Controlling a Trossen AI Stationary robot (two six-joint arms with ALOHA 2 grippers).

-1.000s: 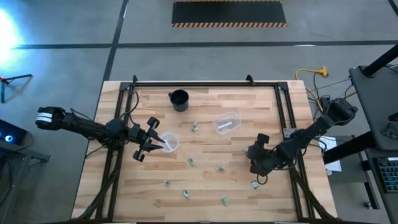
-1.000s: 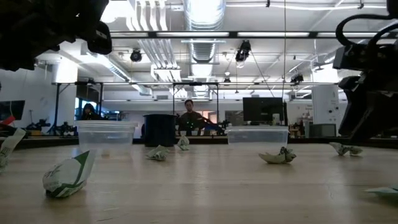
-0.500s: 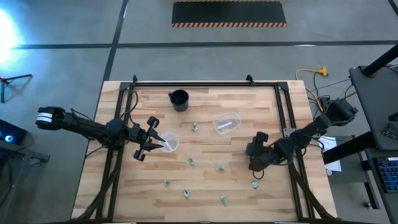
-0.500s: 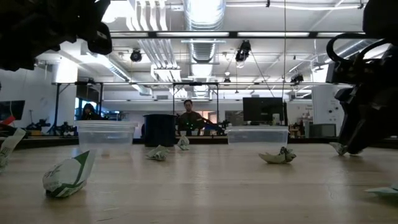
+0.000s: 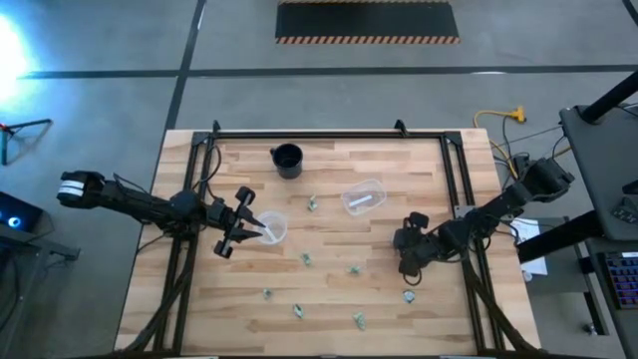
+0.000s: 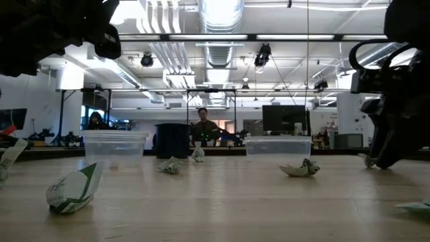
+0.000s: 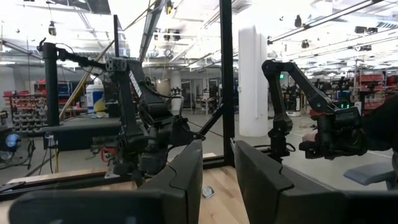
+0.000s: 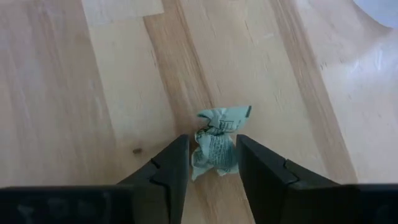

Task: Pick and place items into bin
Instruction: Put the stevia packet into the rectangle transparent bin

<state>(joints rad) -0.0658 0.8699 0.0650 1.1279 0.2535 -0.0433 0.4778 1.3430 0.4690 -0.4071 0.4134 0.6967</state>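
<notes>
Several tiny crumpled pale green-and-silvery pieces lie scattered on the wooden table, among them one (image 5: 353,269) mid-table and one (image 5: 409,296) near the right arm. My right gripper (image 5: 405,261) hangs low over another piece (image 8: 217,149), open, with one finger on each side of it. In the low view this piece (image 6: 366,160) rests on the table beside the gripper. My left gripper (image 5: 257,227) waits by the round clear cup (image 5: 272,228), raised, with a narrow gap (image 7: 217,149) between its fingers and nothing in it. My right gripper comes at the crumpled piece (image 8: 214,134) from above, pointing down, with a finger (image 8: 174,162) on each side of it. The piece lies on the table. Whether the fingers touch it, I cannot tell.
A clear rectangular bin (image 5: 364,196) stands right of centre toward the far edge. A black cup (image 5: 287,160) stands near the far edge. A black frame (image 5: 329,134) borders the tabletop. People show in the room beyond the table in the low view.
My right gripper has come down a little and narrowed its fingers, closing in over the piece beside it. The left arm and all the pieces have kept still.
</notes>
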